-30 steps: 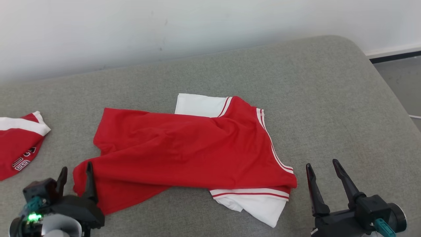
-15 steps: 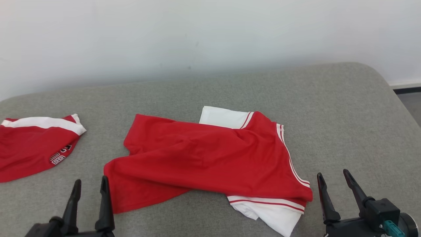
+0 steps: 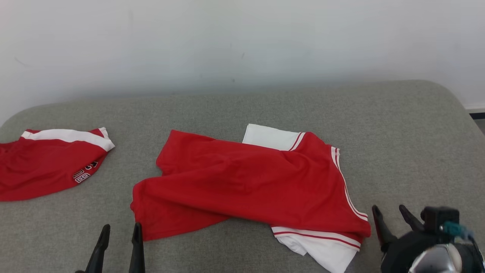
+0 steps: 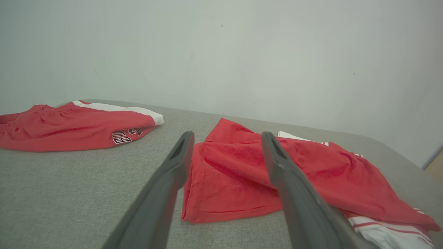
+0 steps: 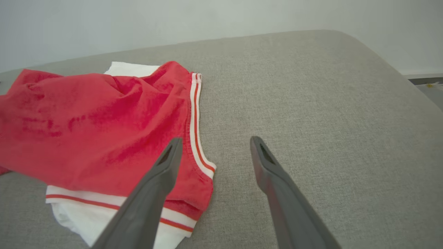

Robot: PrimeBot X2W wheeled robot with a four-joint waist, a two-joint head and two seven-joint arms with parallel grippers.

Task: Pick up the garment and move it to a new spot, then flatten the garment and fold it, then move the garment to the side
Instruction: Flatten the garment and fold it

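Either side of the garment (image 3: 246, 185), left fingers (image 3: 137, 250) and right fingers (image 3: 380, 226) point forward, spread wide, empty.

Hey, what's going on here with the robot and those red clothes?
A two-armed robot faces a red and white garment lying rumpled and partly folded over itself on a grey cushion. The left gripper and right gripper are both open, one near each end of it, holding nothing. A second red garment lies off to the left.
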